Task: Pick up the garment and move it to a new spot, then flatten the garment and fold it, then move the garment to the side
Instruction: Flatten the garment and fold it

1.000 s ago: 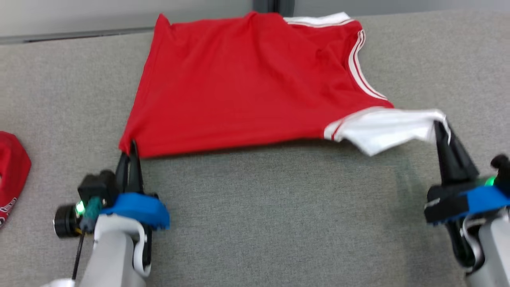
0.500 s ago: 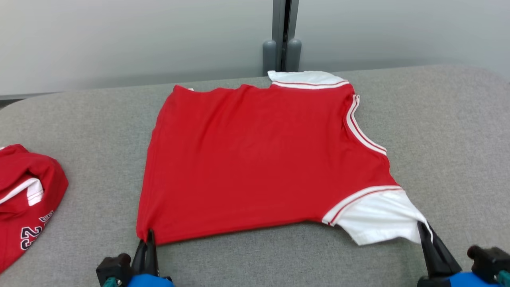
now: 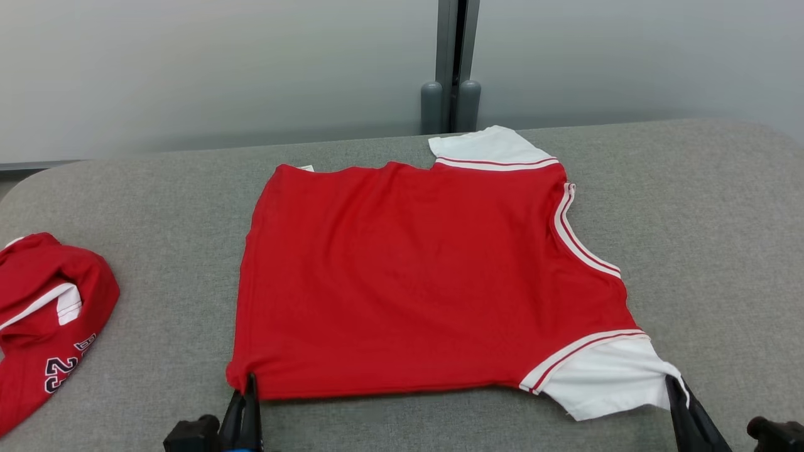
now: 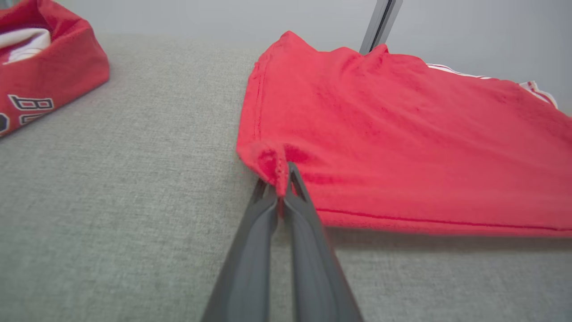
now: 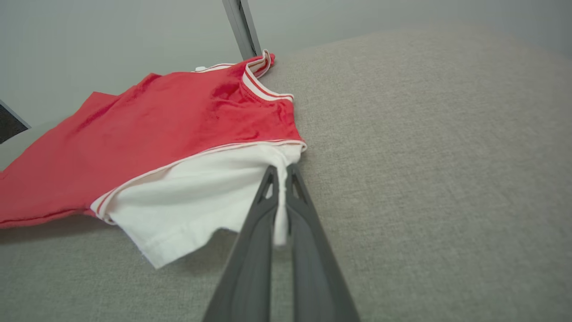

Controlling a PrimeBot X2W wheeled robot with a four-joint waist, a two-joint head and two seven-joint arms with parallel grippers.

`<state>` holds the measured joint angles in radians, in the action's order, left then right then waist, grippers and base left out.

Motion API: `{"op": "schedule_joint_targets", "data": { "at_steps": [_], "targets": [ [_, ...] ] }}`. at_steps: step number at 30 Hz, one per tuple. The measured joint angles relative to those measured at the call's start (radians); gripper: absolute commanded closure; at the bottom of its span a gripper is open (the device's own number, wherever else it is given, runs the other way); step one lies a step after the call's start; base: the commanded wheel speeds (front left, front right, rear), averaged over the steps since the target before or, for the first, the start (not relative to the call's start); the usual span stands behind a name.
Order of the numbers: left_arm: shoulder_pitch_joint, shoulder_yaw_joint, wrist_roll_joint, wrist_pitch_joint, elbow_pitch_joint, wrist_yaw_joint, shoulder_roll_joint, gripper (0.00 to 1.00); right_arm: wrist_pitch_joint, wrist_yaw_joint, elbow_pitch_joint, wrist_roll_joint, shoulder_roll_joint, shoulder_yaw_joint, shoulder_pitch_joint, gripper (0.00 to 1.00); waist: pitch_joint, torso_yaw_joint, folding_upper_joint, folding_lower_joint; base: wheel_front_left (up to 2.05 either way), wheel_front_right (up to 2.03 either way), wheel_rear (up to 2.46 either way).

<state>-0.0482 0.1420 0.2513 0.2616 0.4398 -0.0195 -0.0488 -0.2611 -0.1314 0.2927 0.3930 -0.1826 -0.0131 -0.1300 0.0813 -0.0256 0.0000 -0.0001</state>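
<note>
A red garment [image 3: 414, 276] with white sleeves and striped trim lies spread over the grey table [image 3: 703, 220]. My left gripper [image 3: 250, 384] is shut on its near left red corner [image 4: 272, 163]. My right gripper [image 3: 673, 382] is shut on the edge of the near white sleeve [image 3: 606, 376], and white cloth [image 5: 280, 210] runs down between its fingers. The near edge of the garment [image 5: 147, 134] hangs a little above the table, casting a shadow under it. The far white sleeve [image 3: 487, 147] rests at the table's back edge.
A second red garment [image 3: 44, 314] with dark numbers lies bunched at the table's left edge, also in the left wrist view [image 4: 44, 62]. A grey post [image 3: 451, 94] stands against the pale wall behind the table. Bare grey cloth lies to the right.
The camera has tilted up, so the wall and post came into view. Both grippers, still holding the garment's near corners, have drawn it toward me and it lies flatter, sleeve less lifted.
</note>
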Motion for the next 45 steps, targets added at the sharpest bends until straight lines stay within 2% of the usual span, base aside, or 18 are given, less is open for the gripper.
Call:
{"op": "schedule_joint_targets", "data": {
  "at_steps": [11, 23, 35, 36, 37, 38, 45],
  "targets": [
    [0.161, 0.029, 0.022, 0.0, -0.022, -0.021, -0.001, 1.0, 0.0, 0.0, 0.009, 0.019, 0.02, 0.049, 0.199, 1.0, 0.077, 0.018, 0.0, 0.0002, 0.0, 0.0, 0.0],
    [0.355, 0.072, 0.068, 0.0, 0.099, -0.076, -0.001, 1.0, 0.0, 0.001, 0.133, 0.018, -0.022, -0.005, 0.446, 1.0, 0.191, 0.027, 0.0, 0.0003, 0.0, 0.0, 0.0],
    [0.464, 0.078, 0.085, 0.0, 0.156, -0.094, -0.001, 1.0, 0.0, 0.001, 0.221, -0.032, -0.025, -0.019, 0.6, 1.0, 0.257, 0.033, 0.0, 0.0003, 0.0, 0.0, 0.0],
    [0.469, 0.077, 0.085, 0.0, 0.156, -0.095, -0.001, 0.67, 0.0, 0.001, 0.223, -0.038, -0.025, -0.018, 0.606, 0.88, 0.26, 0.034, 0.0, 0.0004, 0.0, 0.0, 0.0],
    [0.472, 0.076, 0.084, 0.0, 0.155, -0.099, -0.001, 0.19, 0.0, 0.001, 0.223, -0.045, -0.025, -0.016, 0.612, 0.47, 0.262, 0.036, 0.0, 0.0003, 0.0, 0.0, 0.0],
    [0.475, 0.075, 0.08, 0.0, 0.152, -0.105, -0.001, 0.0, 0.0, 0.001, 0.22, -0.053, -0.024, -0.013, 0.616, 0.0, 0.264, 0.037, 0.0, 0.0003, 0.0, 0.0, 0.0],
    [0.453, 0.052, 0.034, 0.0, 0.059, -0.135, 0.0, 0.0, 0.0, 0.001, 0.142, -0.126, -0.003, 0.042, 0.606, 0.0, 0.247, 0.043, 0.0, 0.0003, 0.0, 0.0, 0.0]
  ]
}}
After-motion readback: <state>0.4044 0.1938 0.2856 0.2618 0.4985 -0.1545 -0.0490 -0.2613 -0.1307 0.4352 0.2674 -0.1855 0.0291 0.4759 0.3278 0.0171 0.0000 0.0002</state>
